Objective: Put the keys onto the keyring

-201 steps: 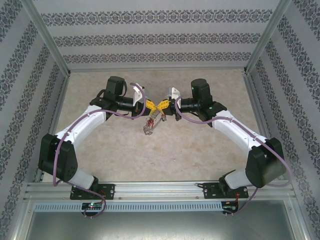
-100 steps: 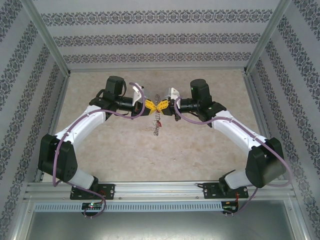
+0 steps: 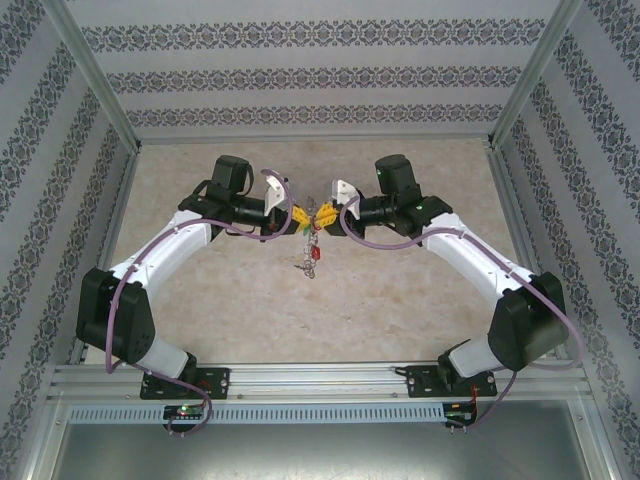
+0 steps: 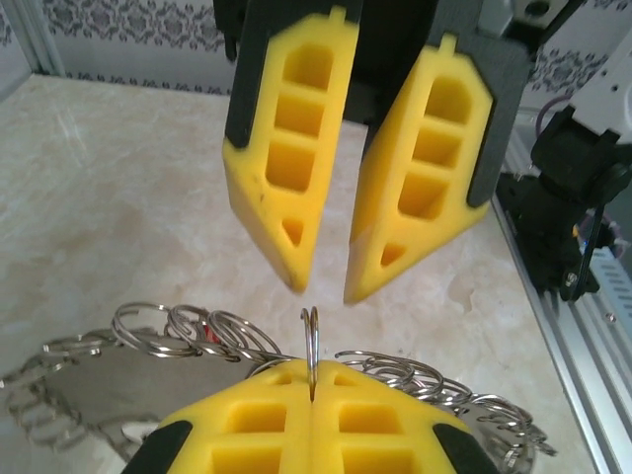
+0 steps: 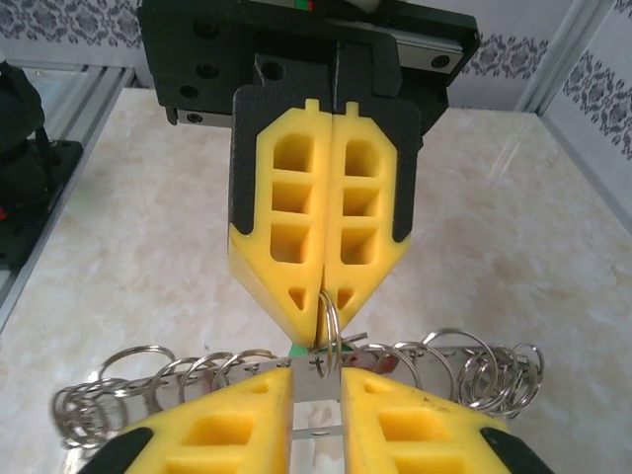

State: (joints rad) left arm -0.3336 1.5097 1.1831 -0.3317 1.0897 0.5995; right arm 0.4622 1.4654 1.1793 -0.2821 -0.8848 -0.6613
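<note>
Your left gripper [image 4: 311, 380] pinches one loop of the keyring [image 4: 229, 336], standing edge-on right in line with your slightly parted right gripper [image 4: 323, 289].

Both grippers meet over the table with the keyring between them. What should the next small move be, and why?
Probably nudge the right gripper forward and close it on the small ring. The left gripper is shut on that ring, the keyring hangs below it, and the right jaws stand apart, gripping nothing.
</note>
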